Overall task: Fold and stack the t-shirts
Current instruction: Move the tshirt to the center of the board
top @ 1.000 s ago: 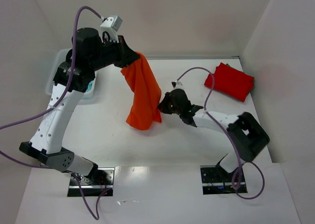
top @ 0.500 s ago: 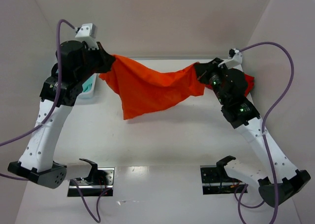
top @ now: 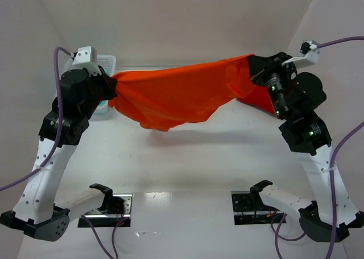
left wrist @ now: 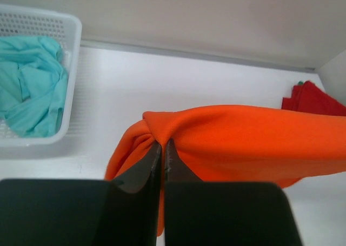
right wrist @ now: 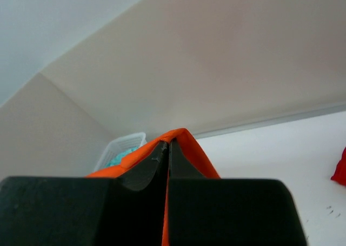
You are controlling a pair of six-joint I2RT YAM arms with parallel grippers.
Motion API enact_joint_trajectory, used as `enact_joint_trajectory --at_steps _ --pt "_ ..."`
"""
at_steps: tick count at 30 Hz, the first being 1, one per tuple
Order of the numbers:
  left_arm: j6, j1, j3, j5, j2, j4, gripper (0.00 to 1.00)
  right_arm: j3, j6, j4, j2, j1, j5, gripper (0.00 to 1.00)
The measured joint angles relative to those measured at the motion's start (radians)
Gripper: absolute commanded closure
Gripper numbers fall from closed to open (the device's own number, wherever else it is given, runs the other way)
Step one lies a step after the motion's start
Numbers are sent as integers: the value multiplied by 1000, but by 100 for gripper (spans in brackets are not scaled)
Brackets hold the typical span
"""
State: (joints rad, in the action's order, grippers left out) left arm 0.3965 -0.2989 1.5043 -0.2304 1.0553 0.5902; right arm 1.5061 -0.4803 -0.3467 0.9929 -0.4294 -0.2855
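The bright orange t-shirt hangs stretched wide in the air between my two grippers, well above the table. My left gripper is shut on its left end; the left wrist view shows the cloth pinched between the closed tips. My right gripper is shut on its right end; the right wrist view shows the orange cloth folded over the closed tips. The deeper red t-shirt lies folded at the back right, mostly hidden behind the right arm; it also shows in the left wrist view.
A white mesh basket with teal cloth in it stands at the back left, behind the left arm. White walls close in the table on three sides. Two arm bases sit at the near edge.
The right gripper has risen and both grippers have moved apart, pulling the orange t-shirt from a hanging bunch into a wide taut span. The right arm moved from the table middle to the back right.
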Motion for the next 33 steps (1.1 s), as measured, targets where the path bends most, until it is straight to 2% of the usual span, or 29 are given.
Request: enact_joint_trajectory --at_steps 5,11,13,17,22,29,33 --pt "9 0 -75 35 -52 7 97 54 16 -20 -21 0 -9 100" --pt "40 0 -145 152 -134 -4 97 51 26 -60 -38 0 -12 100" --pt "52 0 -188 180 -161 -6 97 34 26 -72 -53 0 -19 100" --pt "56 0 -282 224 -201 33 91 -54 19 -99 -103 0 -38 100" --pt "53 0 -336 226 -205 71 94 -167 -1 -113 -119 0 -40 100" --pt "50 1 -325 202 -58 19 100 -185 8 -110 67 10 -39 100" --pt "41 32 -146 201 213 -13 100 -52 29 -124 235 66 -21 100"
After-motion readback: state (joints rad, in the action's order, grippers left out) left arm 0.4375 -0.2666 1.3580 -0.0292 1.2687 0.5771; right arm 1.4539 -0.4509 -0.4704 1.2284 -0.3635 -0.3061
